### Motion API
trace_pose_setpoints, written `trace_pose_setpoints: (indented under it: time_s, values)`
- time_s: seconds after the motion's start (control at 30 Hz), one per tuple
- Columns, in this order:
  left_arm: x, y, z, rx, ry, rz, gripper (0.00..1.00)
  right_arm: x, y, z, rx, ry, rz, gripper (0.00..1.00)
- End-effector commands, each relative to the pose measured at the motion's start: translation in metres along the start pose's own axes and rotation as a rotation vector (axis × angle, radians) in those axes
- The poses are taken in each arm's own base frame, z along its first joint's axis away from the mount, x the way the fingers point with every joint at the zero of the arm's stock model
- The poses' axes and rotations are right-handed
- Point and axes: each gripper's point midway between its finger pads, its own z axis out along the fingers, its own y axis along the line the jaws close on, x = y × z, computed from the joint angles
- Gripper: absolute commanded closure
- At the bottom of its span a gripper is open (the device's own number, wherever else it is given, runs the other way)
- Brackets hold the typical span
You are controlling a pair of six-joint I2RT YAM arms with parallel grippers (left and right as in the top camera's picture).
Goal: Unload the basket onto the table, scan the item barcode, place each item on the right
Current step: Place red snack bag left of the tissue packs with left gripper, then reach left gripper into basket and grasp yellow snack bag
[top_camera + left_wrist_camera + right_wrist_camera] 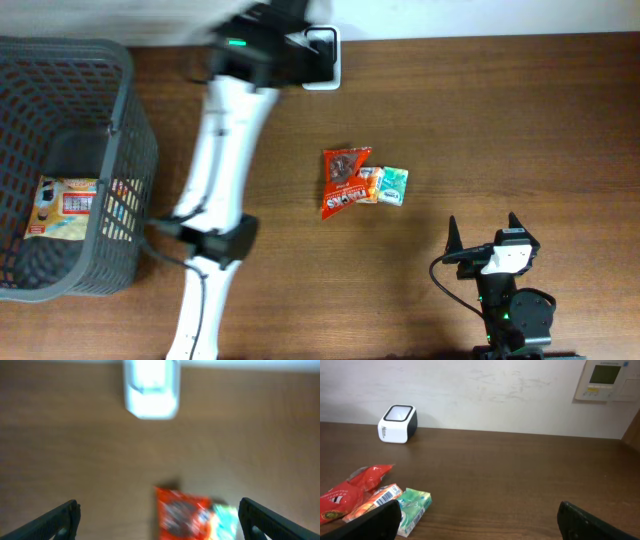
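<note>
At the far edge of the worktop (520, 110), left end effector (159, 510) hovers by the scanner (151, 395), spread wide, gripping nothing (blurry view, mind). Red snack bag (344, 182) lies mid-worktop, waiting to be picked, I'd say. Right end effector (483, 226) is spread too, near side. Next up: drop down, pinch the bag, show its barcode.

I seem to be working a shop checkout mock-up: barcode scanner (397, 423) ahead-left of my right gripper (480, 527), shopping basket (120, 130) far left.

On our brown table (530, 475) lie a red packet (347, 494), orange packet (376, 499) and green pack (414, 505) ahead-left of the right gripper (480, 527), white scanner (397, 423) beyond, mesh basket (125, 210) far left.
</note>
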Motion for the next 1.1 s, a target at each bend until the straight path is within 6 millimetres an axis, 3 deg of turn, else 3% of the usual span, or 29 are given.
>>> trace_pose_setpoints:
  time_s: [0.0,0.07,0.13,0.23,0.3,0.4,0.53,0.67,0.77,0.9,1.03,1.07]
  values:
    - [-0.045,0.108,-0.080,-0.184,-0.194,-0.145,0.01,0.004,0.001,0.000,-0.004,0.006,0.001,0.02]
    - [-0.051,0.183,-0.119,-0.279,-0.253,-0.286,0.01,0.004,0.001,0.000,-0.004,0.006,0.001,0.02]
    - [-0.043,0.258,-0.151,-0.386,-0.292,-0.461,0.01,0.004,0.001,0.000,-0.004,0.006,0.000,0.02]
    - [-0.016,0.363,-0.179,-0.539,-0.318,-0.750,0.01,0.004,0.001,0.000,-0.004,0.006,0.001,0.02]
    - [0.013,0.411,-0.178,-0.567,-0.270,-0.932,0.01,0.004,0.001,0.000,-0.004,0.006,0.001,0.02]
    - [0.056,0.427,-0.123,-0.560,-0.015,-1.005,0.01,0.004,0.001,0.000,-0.004,0.006,0.001,0.02]
    - [0.099,0.432,-0.028,-0.561,0.202,-0.996,0.01,0.004,0.001,0.000,-0.004,0.006,0.001,0.02]
    - [0.128,0.421,0.029,-0.551,0.290,-0.960,0.01,0.004,0.001,0.000,-0.004,0.006,0.001,0.02]
    - [0.148,0.422,0.045,-0.584,0.322,-0.984,0.01,0.004,0.001,0.000,-0.004,0.006,0.001,0.02]
    - [0.179,0.436,0.050,-0.699,0.361,-1.004,0.01,0.004,0.001,0.000,-0.004,0.006,0.001,0.02]
    - [0.195,0.438,0.066,-0.700,0.367,-1.003,0.08,0.004,0.001,0.000,-0.004,0.006,0.001,0.02]
    - [0.197,0.441,0.074,-0.697,0.352,-1.002,0.16,0.004,0.001,0.000,-0.004,0.006,0.001,0.02]
